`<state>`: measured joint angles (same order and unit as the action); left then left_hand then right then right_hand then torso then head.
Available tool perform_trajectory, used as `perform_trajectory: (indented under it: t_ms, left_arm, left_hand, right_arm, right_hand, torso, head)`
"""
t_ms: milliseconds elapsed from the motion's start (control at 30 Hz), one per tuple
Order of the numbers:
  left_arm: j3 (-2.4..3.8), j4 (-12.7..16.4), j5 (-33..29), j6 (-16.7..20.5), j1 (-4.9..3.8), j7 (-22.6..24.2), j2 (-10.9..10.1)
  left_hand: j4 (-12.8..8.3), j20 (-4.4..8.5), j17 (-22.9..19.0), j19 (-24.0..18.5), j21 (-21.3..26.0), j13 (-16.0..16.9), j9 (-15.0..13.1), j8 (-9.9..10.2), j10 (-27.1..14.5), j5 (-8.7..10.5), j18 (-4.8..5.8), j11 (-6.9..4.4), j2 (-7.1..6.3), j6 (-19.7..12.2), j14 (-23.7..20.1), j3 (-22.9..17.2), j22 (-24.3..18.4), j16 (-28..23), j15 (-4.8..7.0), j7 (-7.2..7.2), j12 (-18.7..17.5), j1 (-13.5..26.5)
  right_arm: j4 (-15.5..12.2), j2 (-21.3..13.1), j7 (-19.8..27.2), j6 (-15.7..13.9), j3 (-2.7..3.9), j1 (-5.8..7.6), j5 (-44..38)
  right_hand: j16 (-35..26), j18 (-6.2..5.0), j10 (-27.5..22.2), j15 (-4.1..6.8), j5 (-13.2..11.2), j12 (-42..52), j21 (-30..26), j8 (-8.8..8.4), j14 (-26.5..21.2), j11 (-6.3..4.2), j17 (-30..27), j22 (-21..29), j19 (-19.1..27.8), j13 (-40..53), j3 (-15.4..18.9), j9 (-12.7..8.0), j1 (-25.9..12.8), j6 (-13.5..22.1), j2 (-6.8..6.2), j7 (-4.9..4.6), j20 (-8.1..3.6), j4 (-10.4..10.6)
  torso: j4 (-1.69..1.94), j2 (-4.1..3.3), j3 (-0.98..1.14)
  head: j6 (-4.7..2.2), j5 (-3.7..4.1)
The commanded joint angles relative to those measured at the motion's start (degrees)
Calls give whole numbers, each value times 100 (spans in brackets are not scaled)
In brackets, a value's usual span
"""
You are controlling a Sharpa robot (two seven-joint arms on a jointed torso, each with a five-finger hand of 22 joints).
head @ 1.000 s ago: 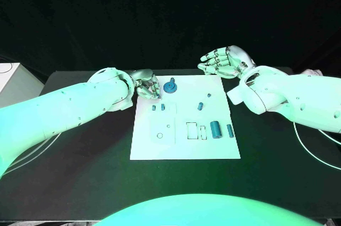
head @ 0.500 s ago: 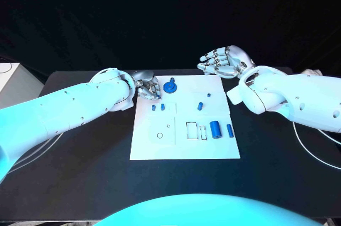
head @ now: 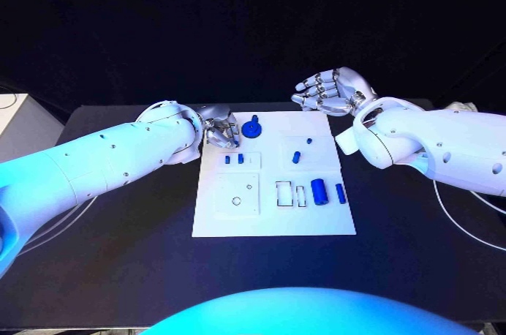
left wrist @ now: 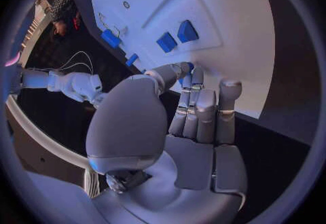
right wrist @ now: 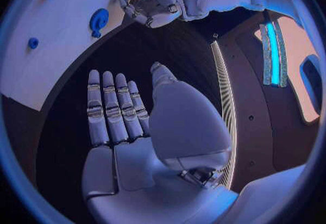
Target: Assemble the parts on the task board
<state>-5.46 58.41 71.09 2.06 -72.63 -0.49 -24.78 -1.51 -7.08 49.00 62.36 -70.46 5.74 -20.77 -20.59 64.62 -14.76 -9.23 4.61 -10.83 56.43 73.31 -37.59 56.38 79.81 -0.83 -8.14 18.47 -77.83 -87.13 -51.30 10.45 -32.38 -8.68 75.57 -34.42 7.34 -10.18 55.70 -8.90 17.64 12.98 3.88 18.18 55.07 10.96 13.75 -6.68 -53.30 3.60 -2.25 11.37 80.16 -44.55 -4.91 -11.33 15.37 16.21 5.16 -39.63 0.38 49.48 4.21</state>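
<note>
The white task board (head: 274,218) lies mid-table with blue parts on it. A round blue knob (head: 252,128) stands near its far left corner. My left hand (head: 221,128) hovers at that corner, just left of the knob, fingers curled down. In the left wrist view my left hand (left wrist: 183,99) pinches a small blue piece (left wrist: 190,65) between thumb and fingertips, close above the board (left wrist: 204,6). Two small blue blocks (head: 234,159) sit just in front of it. My right hand (head: 332,90) is raised beyond the board's far right corner, fingers apart and holding nothing.
A blue cylinder (head: 319,192) and a slim bar (head: 341,193) lie on the board's right side, with a peg (head: 296,157) and a tiny stud (head: 309,140) farther back. Black table (head: 126,247) surrounds the board.
</note>
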Motion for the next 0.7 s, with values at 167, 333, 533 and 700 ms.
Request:
perform_trajectory:
  t_ms: [167, 333, 533, 700]
  left_arm:
    - [-8, -54, 50, -158, 12, -43, 54]
    - [-14, -104, 72, -208, 13, -78, 85]
    - [-27, -162, 81, -263, 19, -83, 118]
    - [-40, -190, 53, -333, 25, -41, 134]
  left_hand:
    - [7, 11, -14, -13, 40, 8, -9, 7, 45, -7, 103, 1, 33, 30, -1, 52, -19, -7, 8, -8, -31, 12]
    - [8, 11, -23, -21, 47, 9, -10, 11, 44, -7, 102, 1, 37, 27, -6, 55, -28, -10, 7, -8, -39, 13]
    - [6, 11, -33, -18, 46, 10, -11, 14, 44, -8, 103, 0, 42, 26, -12, 53, -24, -13, 8, -7, -45, 8]
    - [2, 11, -26, -23, 51, 12, -13, 19, 44, -9, 102, 0, 49, 24, -11, 51, -30, -13, 8, -7, -53, 1]
  right_arm:
    - [-8, 3, 37, 70, 3, -1, -23]
    - [-7, 4, 36, 72, 3, -1, -24]
    - [-5, 6, 35, 74, 3, -1, -24]
    - [-2, 8, 35, 75, 3, -1, -24]
  right_hand:
    - [-18, -34, 44, -18, 23, -18, -10, -27, 38, 11, -5, 5, 45, 2, -36, -5, 9, -39, -6, -320, 5, 12]
    - [-28, -34, 53, -18, 21, -33, -7, -33, 44, 10, -23, 20, 47, 2, -47, -10, 6, -45, -10, -320, 6, 13]
    - [-28, -34, 53, -18, 21, -33, -7, -33, 44, 10, -23, 20, 47, 2, -47, -10, 6, -45, -10, -320, 6, 13]
    - [-28, -34, 53, -18, 21, -33, -7, -33, 44, 10, -23, 20, 47, 2, -47, -10, 6, -45, -10, -320, 6, 13]
  torso:
    - [1, -1, -2]
    - [1, 0, -2]
    - [2, 0, -3]
    - [6, 3, -4]
  head:
    - [-2, 11]
    - [-2, 12]
    - [3, 18]
    - [14, 25]
